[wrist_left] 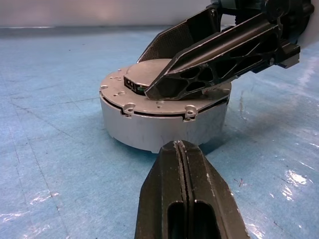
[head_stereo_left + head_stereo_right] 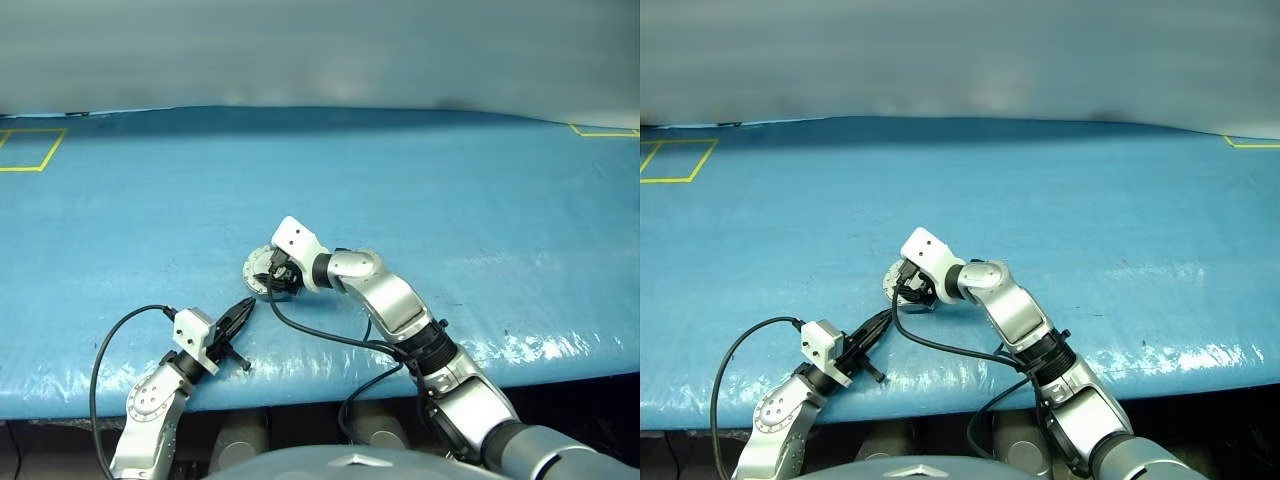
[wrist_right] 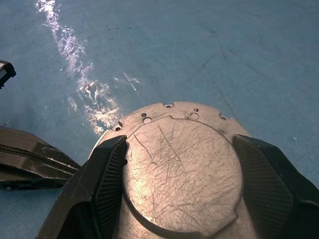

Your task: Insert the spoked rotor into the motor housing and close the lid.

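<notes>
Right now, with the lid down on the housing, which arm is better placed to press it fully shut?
The right. Its right gripper already straddles the scratched silver-grey round lid atop the round grey metal motor housing, fingers spread. The left gripper sits shut, beside the housing.

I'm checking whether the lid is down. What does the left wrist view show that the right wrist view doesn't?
Left wrist view alone: the motor housing side wall, the thin seam under the lid, and the shut left gripper just short of the housing. Right wrist view alone: the lid's scratched top face from above. Both: the right gripper straddling the lid, and the blue table.
</notes>
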`<state>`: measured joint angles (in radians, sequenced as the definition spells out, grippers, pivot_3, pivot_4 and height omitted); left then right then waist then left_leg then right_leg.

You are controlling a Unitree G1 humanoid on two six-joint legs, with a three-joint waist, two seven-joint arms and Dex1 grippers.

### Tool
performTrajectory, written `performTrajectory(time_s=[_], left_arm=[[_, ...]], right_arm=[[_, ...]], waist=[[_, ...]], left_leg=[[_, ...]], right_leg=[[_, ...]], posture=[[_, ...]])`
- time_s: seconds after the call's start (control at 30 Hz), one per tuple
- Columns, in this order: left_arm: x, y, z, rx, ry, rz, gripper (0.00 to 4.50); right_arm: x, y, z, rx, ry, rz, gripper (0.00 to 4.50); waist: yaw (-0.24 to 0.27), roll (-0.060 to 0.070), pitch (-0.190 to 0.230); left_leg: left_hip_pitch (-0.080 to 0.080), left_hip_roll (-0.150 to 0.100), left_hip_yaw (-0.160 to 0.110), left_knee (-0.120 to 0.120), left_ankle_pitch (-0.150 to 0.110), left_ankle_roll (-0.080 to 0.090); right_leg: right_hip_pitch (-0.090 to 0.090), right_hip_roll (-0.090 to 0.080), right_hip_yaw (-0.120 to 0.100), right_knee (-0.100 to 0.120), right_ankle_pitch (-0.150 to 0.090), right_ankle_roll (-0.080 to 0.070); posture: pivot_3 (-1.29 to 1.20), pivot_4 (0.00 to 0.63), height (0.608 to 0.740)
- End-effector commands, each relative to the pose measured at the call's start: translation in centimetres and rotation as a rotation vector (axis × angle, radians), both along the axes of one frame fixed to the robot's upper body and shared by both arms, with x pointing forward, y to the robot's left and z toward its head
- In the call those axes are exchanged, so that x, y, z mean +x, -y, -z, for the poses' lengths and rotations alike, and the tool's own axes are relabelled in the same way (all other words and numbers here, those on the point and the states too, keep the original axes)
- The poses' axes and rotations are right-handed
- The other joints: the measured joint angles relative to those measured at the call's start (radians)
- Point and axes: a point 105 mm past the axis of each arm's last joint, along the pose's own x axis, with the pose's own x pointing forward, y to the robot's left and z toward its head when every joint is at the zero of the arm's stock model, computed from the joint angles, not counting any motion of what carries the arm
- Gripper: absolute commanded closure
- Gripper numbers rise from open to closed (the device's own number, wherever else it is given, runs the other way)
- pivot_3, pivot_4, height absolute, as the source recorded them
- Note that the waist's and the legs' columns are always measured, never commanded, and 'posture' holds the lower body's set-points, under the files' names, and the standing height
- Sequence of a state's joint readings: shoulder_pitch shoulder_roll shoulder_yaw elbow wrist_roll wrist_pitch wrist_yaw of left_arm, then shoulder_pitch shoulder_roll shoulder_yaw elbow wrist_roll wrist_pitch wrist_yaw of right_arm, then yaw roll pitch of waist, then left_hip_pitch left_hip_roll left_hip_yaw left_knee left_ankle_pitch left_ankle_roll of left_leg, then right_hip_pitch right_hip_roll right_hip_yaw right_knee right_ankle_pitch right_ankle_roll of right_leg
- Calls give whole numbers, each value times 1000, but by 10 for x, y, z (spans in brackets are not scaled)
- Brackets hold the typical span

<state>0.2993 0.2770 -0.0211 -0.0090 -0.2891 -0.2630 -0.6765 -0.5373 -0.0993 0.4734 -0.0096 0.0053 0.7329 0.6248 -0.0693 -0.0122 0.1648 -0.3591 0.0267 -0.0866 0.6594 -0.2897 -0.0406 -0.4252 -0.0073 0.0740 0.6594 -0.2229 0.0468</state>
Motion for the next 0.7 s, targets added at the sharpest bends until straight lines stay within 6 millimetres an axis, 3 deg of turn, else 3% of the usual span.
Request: performTrajectory(time_s=[0.03,0.7], left_arm=[[0,5,-10,-9,38,13,4500],[-1,5,-8,-13,23,8,4500]], right_arm=[[-4,6,20,-63,-81,26,1465],[-11,3,26,-89,-153,60,1465]], waist=[[0,0,0],[0,0,0]], left_leg=[[0,0,0,0,0,0],[0,0,0,-2,0,0]], right_leg=[[0,0,0,0,0,0],[-1,0,0,-1,0,0]], posture=[[0,150,740],[0,150,740]])
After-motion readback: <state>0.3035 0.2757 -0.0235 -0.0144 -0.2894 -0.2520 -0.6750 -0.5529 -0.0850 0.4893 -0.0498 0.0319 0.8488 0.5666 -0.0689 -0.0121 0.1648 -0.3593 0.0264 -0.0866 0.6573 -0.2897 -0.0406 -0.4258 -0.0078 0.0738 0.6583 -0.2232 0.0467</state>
